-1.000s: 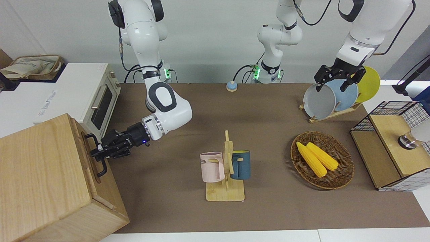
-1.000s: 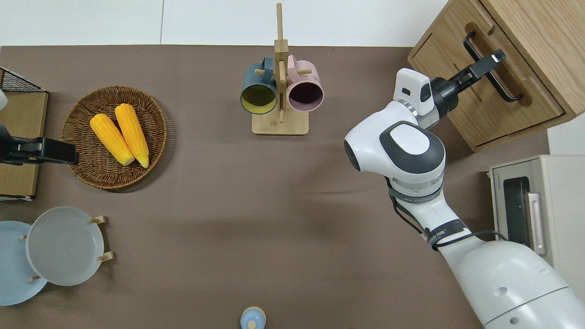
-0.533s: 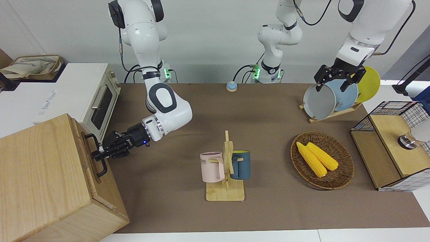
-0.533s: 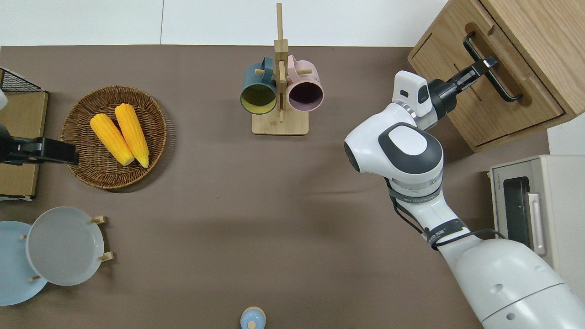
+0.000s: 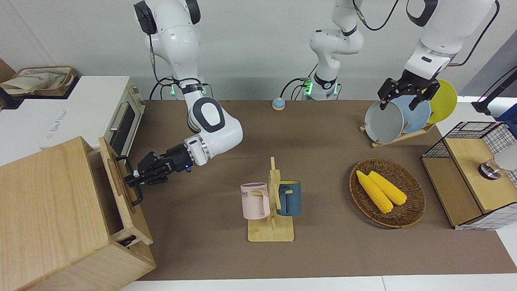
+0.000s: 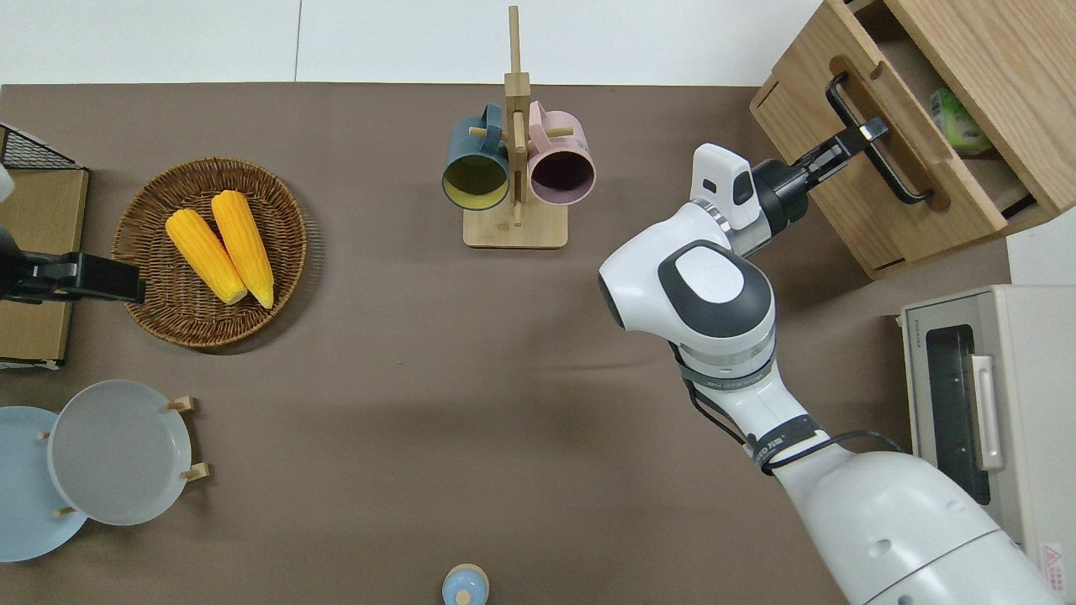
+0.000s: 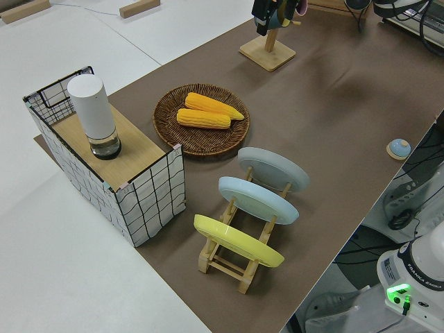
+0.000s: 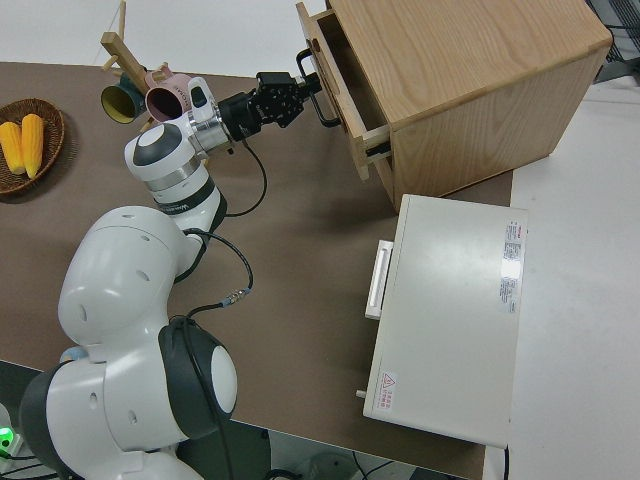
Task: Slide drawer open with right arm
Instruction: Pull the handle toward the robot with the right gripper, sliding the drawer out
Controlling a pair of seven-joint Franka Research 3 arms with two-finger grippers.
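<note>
Table (image 6: 403,353) | drawer (image 6: 874,181) ajar, green item (image 6: 954,122) inside | right gripper (image 6: 870,133) clamps handle (image 6: 904,172)

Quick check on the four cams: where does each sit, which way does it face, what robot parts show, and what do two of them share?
Front: across the table, facing the robots; both arms show; right gripper on the drawer handle.
Overhead: straight down; right arm shows, reaching to the open drawer.
Left side: raised at the left arm's end; plate rack, wire box; hardly any arm.
Right side: above the right arm; cabinet, oven.
Shared: the corn basket shows in front and overhead.
</note>
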